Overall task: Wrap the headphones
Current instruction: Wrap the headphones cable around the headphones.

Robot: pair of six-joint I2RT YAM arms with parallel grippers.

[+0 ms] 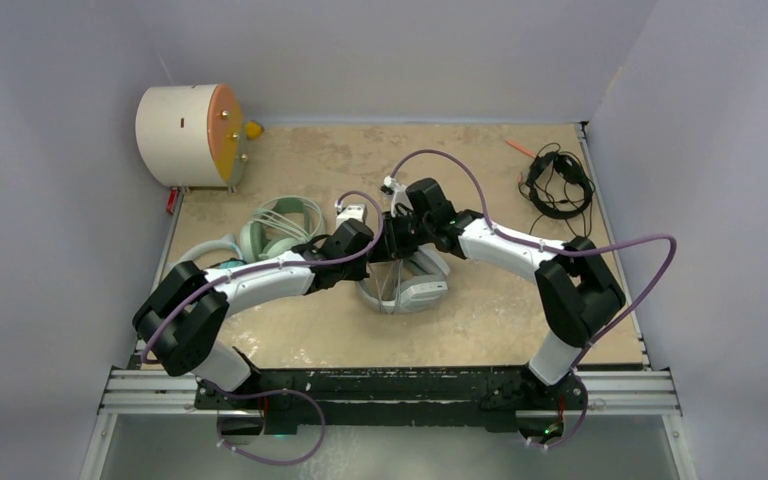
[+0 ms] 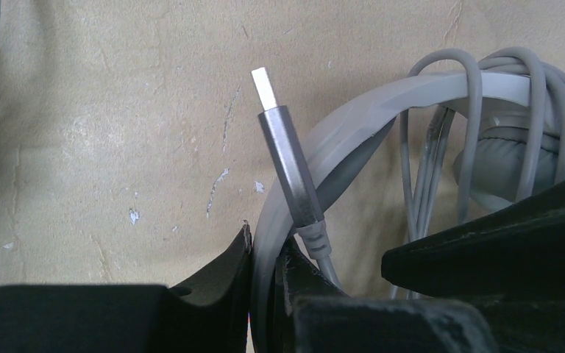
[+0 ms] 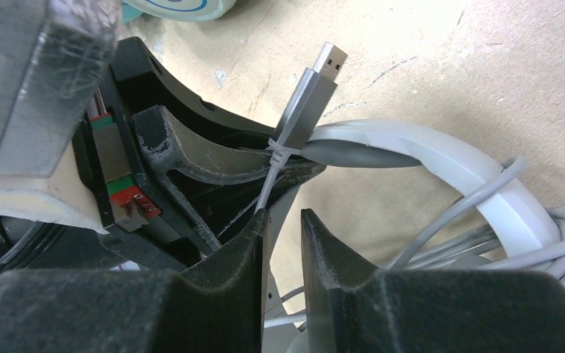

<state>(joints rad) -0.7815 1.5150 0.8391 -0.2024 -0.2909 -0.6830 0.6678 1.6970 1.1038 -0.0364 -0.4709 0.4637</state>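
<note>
The large white-and-grey headphones (image 1: 412, 288) lie mid-table under both wrists. My left gripper (image 2: 267, 239) is shut on their grey headband (image 2: 353, 110). Their grey cable (image 2: 478, 110) is looped several times round the band, and its USB plug (image 2: 287, 158) sticks up beside my fingers. My right gripper (image 3: 285, 215) hovers just above, jaws a narrow gap apart with nothing between them. The cable below the plug (image 3: 309, 99) runs past the tip of the left finger (image 3: 250, 228). Mint-green headphones (image 1: 280, 226), teal-cupped headphones (image 1: 208, 252) and thin black headphones (image 1: 557, 185) lie apart.
A cream drum with an orange face (image 1: 188, 135) stands at the back left corner. An orange stick (image 1: 520, 146) lies near the black headset at the back right. Walls close in the table on three sides.
</note>
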